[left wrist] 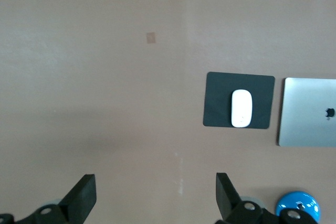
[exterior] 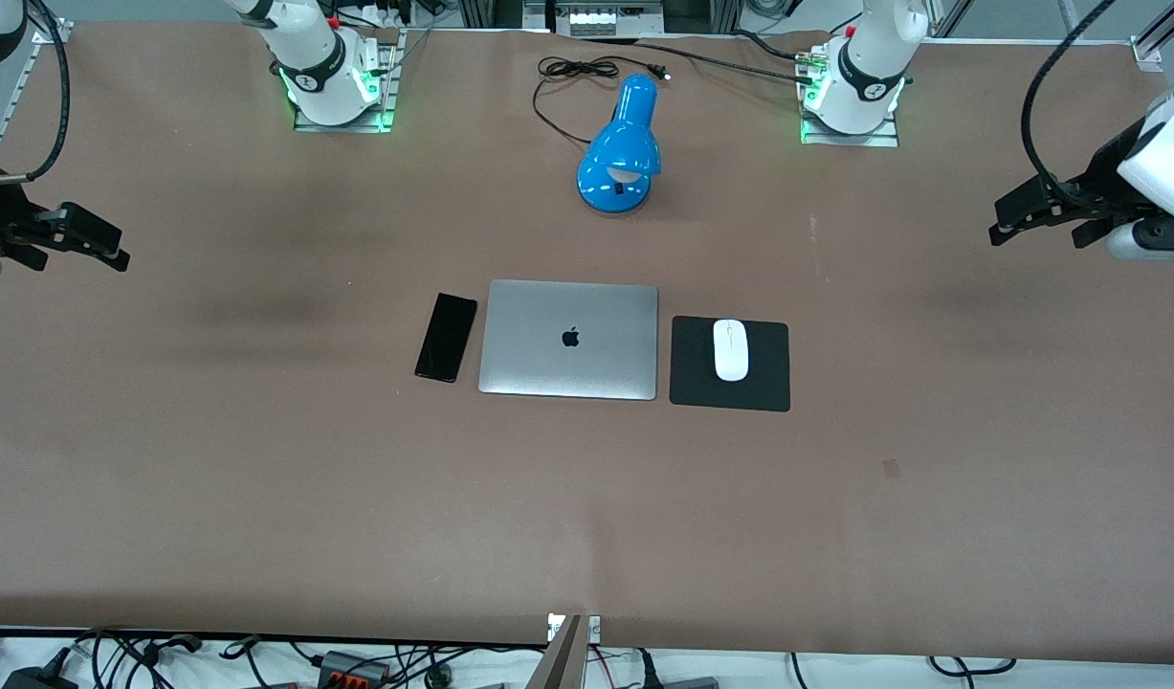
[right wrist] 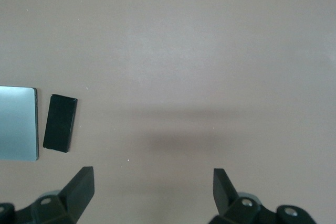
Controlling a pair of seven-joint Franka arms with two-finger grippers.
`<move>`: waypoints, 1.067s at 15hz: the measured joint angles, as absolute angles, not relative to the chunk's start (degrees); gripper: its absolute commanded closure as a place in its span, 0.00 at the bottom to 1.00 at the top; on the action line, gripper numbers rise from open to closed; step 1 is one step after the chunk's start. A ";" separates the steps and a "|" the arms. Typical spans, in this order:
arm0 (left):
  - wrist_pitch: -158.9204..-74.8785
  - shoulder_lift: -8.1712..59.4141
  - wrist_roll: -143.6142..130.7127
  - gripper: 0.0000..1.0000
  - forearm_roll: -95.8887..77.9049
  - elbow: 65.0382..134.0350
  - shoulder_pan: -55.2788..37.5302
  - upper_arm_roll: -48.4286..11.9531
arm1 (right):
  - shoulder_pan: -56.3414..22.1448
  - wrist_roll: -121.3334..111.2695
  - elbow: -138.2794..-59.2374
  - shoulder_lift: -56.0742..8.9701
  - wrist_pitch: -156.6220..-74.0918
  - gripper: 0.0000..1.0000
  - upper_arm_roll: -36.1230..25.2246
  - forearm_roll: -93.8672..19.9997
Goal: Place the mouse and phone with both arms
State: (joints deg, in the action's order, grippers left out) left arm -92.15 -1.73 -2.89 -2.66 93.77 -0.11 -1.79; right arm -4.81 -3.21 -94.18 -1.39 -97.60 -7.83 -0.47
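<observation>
The white mouse [exterior: 730,349] lies on a square black mouse pad [exterior: 770,383] beside the closed silver laptop [exterior: 569,340], toward the left arm's end; it also shows in the left wrist view [left wrist: 241,108]. The black phone [exterior: 446,337] lies flat beside the laptop toward the right arm's end, and shows in the right wrist view [right wrist: 60,122]. My left gripper [exterior: 1038,230] hangs open and empty over bare table at the left arm's end [left wrist: 156,195]. My right gripper [exterior: 75,247] hangs open and empty over bare table at the right arm's end [right wrist: 153,190].
A blue desk lamp [exterior: 622,148] with a black cord [exterior: 567,72] stands farther from the front camera than the laptop, between the two arm bases. The brown table [exterior: 261,478] spreads wide around the objects. Cables lie along the front edge.
</observation>
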 measured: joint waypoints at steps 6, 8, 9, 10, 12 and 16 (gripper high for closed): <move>-91.87 -2.54 0.23 0.00 -2.25 95.90 -0.51 -1.65 | -4.81 -3.20 -94.19 -1.37 -97.97 0.00 -7.76 -0.47; -91.67 -2.54 0.20 0.00 -2.25 95.80 -0.50 -1.56 | -4.81 -3.21 -94.19 -1.29 -97.93 0.00 -7.74 -0.47; -91.61 -2.54 0.14 0.00 -2.25 95.80 -0.49 -1.43 | -4.81 -3.21 -94.19 -1.20 -97.91 0.00 -7.74 -0.47; -91.58 -2.54 0.11 0.00 -2.25 95.80 -0.48 -1.31 | -4.81 -3.21 -94.18 -1.13 -97.90 0.00 -7.74 -0.47; -91.46 -2.54 0.10 0.00 -2.25 95.80 -0.48 -1.17 | -4.69 -3.20 -94.19 -1.12 -97.88 0.00 -7.68 -0.47; -90.06 -2.54 0.08 0.00 -2.23 95.80 -0.48 -1.00 | 0.25 -3.19 -94.18 -1.11 -97.89 0.00 -2.32 -0.47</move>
